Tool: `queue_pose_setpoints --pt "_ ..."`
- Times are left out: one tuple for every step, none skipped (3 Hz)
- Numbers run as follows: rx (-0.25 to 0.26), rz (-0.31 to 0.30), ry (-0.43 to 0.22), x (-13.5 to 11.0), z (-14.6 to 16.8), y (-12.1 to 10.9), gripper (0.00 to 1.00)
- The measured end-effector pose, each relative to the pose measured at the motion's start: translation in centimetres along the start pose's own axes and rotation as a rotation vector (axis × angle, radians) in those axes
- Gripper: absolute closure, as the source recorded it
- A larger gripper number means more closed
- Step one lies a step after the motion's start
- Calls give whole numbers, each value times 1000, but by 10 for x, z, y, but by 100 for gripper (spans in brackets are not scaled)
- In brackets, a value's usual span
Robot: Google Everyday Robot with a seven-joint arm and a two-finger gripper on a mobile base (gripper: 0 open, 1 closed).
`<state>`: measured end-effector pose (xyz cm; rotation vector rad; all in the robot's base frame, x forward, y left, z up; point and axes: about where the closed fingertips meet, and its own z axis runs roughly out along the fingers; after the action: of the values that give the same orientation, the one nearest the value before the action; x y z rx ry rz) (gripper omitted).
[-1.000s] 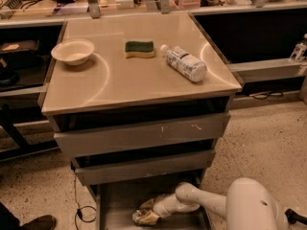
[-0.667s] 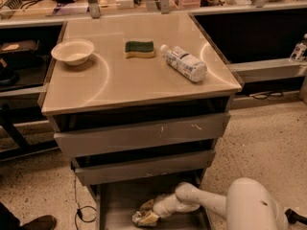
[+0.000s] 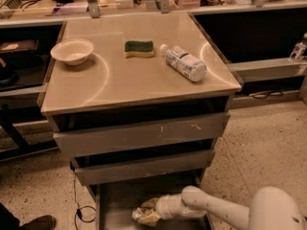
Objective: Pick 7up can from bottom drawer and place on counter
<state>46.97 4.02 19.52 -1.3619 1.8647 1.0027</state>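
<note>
The bottom drawer (image 3: pixel 116 202) is pulled open below the two scuffed drawers. My white arm reaches into it from the lower right. My gripper (image 3: pixel 149 209) is low over the drawer floor, right at the 7up can (image 3: pixel 143 218), a small silvery can near the drawer's front. The gripper covers part of the can. The counter (image 3: pixel 120 83) is the beige-grey metal top above.
On the counter stand a white bowl (image 3: pixel 72 51) at the left, a green-yellow sponge (image 3: pixel 139 48) in the middle and a clear plastic bottle (image 3: pixel 186 63) lying at the right. A cable (image 3: pixel 76 207) hangs left of the drawers. A shoe (image 3: pixel 36 222) is at the bottom left.
</note>
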Motion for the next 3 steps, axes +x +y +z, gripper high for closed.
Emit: queue_pose_setpoints --pt "84 41 -29 -31 -28 17 100" --pt "166 69 -27 -64 -61 34 100" --pt "211 50 -27 -111 -100 68 100"
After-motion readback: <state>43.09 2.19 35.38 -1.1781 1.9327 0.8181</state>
